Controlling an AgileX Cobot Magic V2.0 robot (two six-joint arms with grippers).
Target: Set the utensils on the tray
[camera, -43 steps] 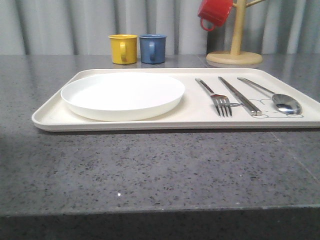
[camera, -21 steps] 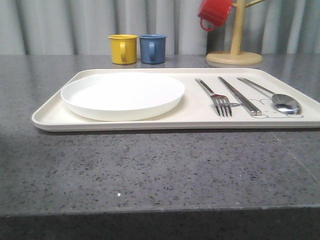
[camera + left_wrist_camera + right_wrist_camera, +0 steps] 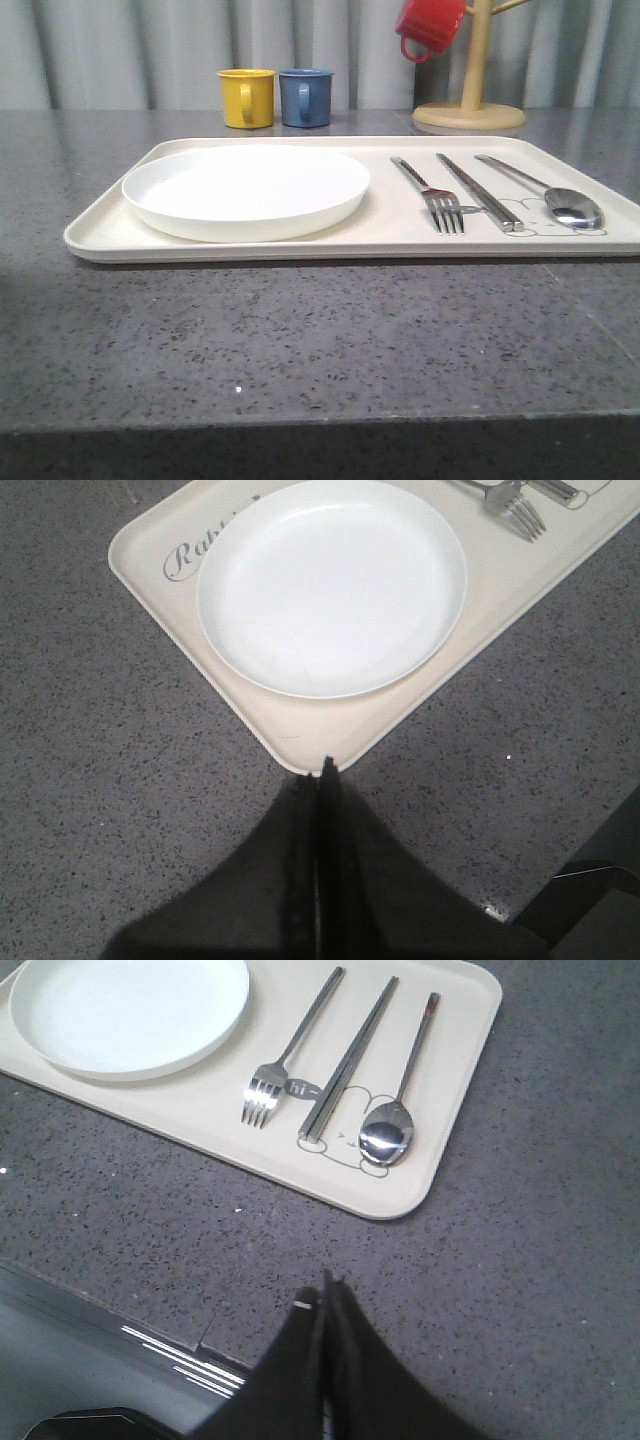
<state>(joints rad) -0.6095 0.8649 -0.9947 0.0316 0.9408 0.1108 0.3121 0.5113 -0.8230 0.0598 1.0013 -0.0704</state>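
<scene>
Pressed together with nothing between them, the left gripper (image 3: 322, 780) hangs above the bare counter (image 3: 300, 330) just off the tray's (image 3: 100, 232) near-left corner. On the tray, left to right, lie the plate (image 3: 245, 188), fork (image 3: 432, 193), sticks (image 3: 480, 192) and spoon (image 3: 560, 198). Off its near-right corner the right gripper (image 3: 328, 1290) hovers, likewise closed and empty.

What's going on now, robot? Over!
Both end effectors, left and right, shut, empty, off tray. Fork, chopsticks, spoon, plate on tray. Nothing blocking.
</scene>
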